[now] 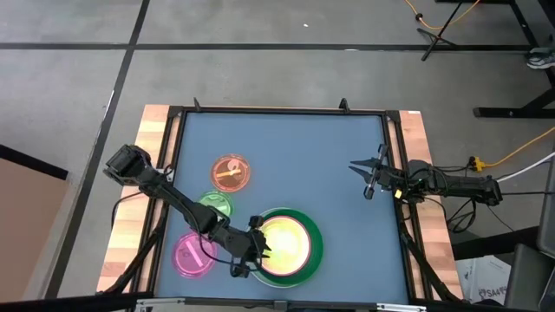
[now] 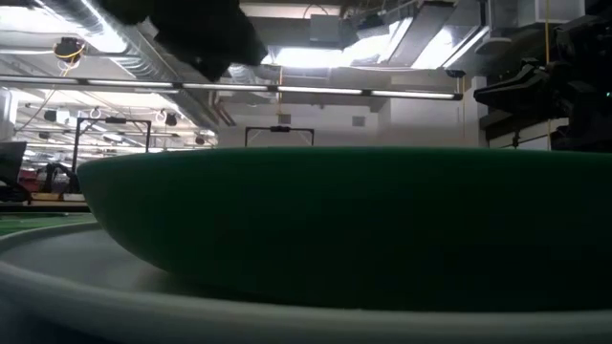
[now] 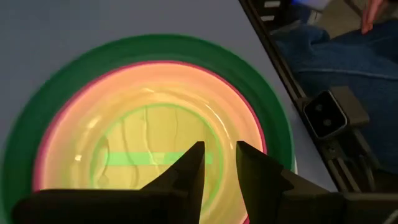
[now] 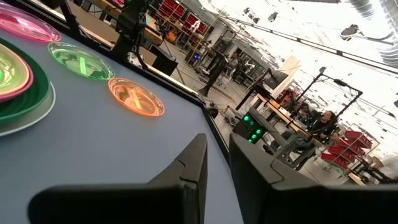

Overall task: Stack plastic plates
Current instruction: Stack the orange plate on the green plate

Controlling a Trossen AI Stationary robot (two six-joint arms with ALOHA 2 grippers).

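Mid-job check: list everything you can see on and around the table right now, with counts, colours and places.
Plate stack: one pile at the near edge; dark green plate on a white one, pink above, a translucent yellow plate on top.
Orange plate: one, left of centre.
Green plate: one, translucent, nearer than the orange.
Magenta plate: one, near-left.
Table: one, blue top.
Person: jeans-clad legs beside the table.
Left gripper: open, above the stack.
Right gripper: hovering at the right side, holding nothing.
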